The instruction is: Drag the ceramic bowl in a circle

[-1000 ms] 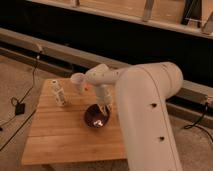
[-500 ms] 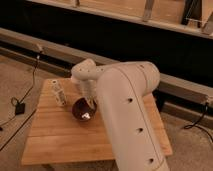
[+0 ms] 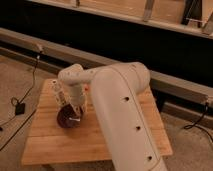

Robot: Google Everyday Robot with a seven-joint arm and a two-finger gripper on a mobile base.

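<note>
The ceramic bowl (image 3: 65,120), dark and glossy, sits upright on the left half of the slatted wooden counter (image 3: 55,147), just in front of a small white bottle (image 3: 57,94) standing near the back left corner. The robot's gripper (image 3: 76,114) reaches down at the bowl's right-hand side, its fingers clenched. Whether they pinch the rim or merely press against the inside wall cannot be told from this angle. The bulky white arm (image 3: 120,100) sweeps in from the lower right and hides much of the counter's middle. Dark cables (image 3: 25,97) trail across the floor to the left. By the look of it the drag is under way, with the bowl at the left part of its loop. The next move calls for sliding the bowl along a curved path with steady downward contact, flat on the wood, well clear of the bottle and of the counter's left edge.
</note>
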